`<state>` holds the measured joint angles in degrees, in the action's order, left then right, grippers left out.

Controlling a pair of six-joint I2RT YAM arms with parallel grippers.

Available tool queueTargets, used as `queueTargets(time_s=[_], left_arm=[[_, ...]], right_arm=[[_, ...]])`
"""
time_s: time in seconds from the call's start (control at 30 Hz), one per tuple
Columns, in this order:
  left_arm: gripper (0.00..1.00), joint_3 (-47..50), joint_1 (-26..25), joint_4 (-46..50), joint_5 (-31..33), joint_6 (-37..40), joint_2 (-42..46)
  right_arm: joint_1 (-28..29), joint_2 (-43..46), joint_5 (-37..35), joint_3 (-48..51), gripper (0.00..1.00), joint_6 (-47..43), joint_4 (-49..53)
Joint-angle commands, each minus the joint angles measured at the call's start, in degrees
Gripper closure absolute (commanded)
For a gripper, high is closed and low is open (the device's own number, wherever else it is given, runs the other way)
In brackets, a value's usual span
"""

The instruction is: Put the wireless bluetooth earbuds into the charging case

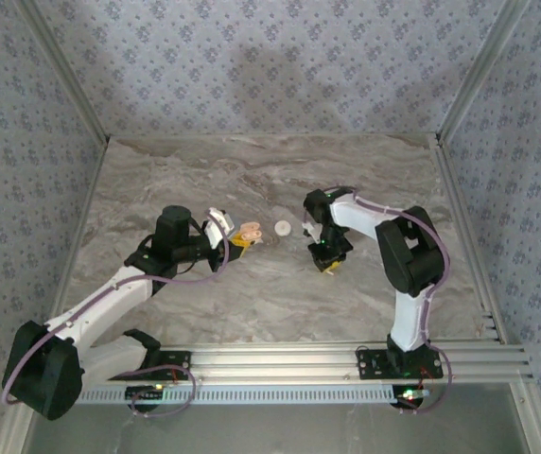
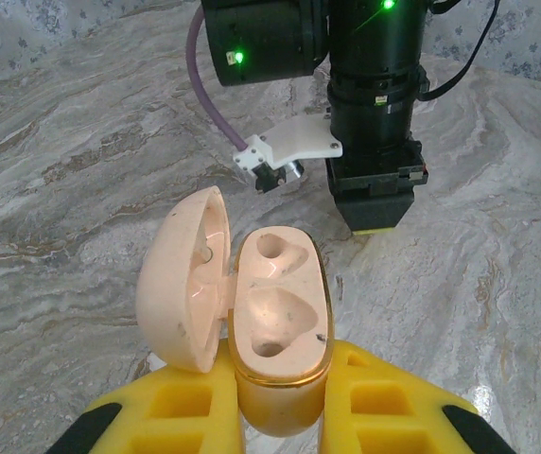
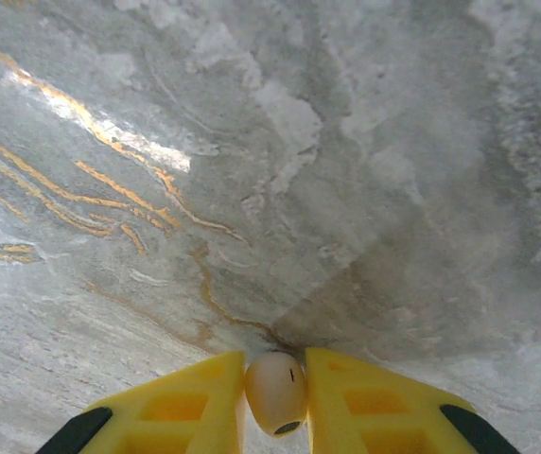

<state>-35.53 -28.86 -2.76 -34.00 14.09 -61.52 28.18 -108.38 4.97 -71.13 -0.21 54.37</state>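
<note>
The charging case point(image 2: 278, 312) is a peach-cream oval shell. Its lid point(image 2: 183, 279) is swung open to the left, and both wells in the body are bare. My left gripper point(image 2: 280, 383) is shut on the case's lower body, holding it above the marble; in the top view the case point(image 1: 250, 232) sits at the left gripper's point(image 1: 240, 241) tip. One earbud point(image 3: 272, 390), a cream egg-shaped piece with a small dark slot, is pinched between the yellow fingers of my right gripper point(image 3: 275, 378) close over the table. The right gripper point(image 1: 328, 263) hangs right of the case.
A small round white piece point(image 1: 283, 227) lies on the marble table point(image 1: 252, 303) between the two grippers. The right arm's black wrist point(image 2: 375, 113) stands just beyond the open case. Patterned walls and aluminium rails enclose the table.
</note>
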Motion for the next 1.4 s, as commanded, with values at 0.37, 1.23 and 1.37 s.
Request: queueTargets(time_s=[0.37,1.23,1.37], left_arm=[[0.88,3.93,-3.51,-25.13,0.87,-11.35,-5.55],[0.88,2.31,-9.94,-36.35,3.85,-8.46,-11.71],[0.88,2.22,-10.05,-36.26,4.18,-8.64,-11.37]], right_arm=[[-5.13,22.67,12.72,14.92,0.78,14.92,-22.54],[-1.04,45.08,21.41,20.96,0.76,34.39,-54.91],[0.99,43.48,21.65,20.61,0.76,34.92,-57.21]])
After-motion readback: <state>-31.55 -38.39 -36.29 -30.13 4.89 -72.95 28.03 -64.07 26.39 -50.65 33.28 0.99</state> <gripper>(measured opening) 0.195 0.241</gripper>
